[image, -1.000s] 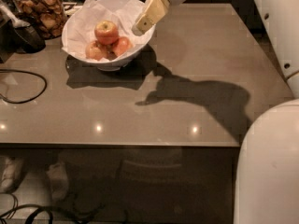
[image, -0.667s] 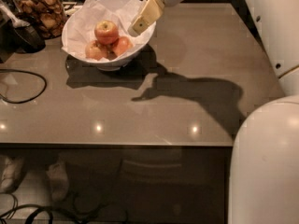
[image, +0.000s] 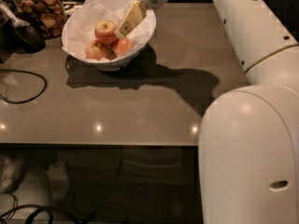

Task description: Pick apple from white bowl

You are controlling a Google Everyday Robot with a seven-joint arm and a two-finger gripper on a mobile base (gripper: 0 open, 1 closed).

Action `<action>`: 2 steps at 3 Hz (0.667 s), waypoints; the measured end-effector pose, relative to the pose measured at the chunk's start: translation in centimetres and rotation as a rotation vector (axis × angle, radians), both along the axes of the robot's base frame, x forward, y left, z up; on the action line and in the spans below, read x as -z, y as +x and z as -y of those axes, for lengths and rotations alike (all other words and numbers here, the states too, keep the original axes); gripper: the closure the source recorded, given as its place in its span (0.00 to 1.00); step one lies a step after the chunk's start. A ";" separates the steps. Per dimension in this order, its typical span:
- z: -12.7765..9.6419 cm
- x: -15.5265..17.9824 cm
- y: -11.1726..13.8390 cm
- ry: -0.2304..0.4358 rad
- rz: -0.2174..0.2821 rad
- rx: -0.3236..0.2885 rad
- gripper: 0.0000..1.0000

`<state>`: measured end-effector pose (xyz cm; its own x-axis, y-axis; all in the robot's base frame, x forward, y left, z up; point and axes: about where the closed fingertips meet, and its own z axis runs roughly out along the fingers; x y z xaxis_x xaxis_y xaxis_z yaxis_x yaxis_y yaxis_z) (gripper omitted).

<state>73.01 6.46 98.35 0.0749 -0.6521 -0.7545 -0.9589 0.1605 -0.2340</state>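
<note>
The white bowl point(image: 140, 40), lined with crumpled white paper, stands at the back left of the grey table. The apple point(image: 105, 31), red with a yellow-green top, lies on top of two paler orange-pink apples point(image: 96, 50) in it. My gripper point(image: 124, 28) reaches in over the bowl from the upper right. Its cream fingers point(image: 131, 17) point down and left, with the tips just right of the apple and above the pale apple on the right point(image: 122, 45).
A glass jar of brown snacks point(image: 41, 10) stands left of the bowl at the back. A dark object point(image: 21, 34) sits beside it. A black cable point(image: 23, 85) loops over the table's left part. My white arm and base point(image: 252, 125) fill the right side.
My gripper has moved left and down, from the bowl's right rim to inside the bowl next to the apple. The camera view has not shifted.
</note>
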 end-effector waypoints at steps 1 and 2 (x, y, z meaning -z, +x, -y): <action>-1.2 1.0 1.1 -0.005 -0.014 -0.004 0.00; -1.9 1.8 1.8 -0.009 -0.024 -0.008 0.00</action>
<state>74.86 8.32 96.56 0.0617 -0.6587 -0.7499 -0.9655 0.1509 -0.2121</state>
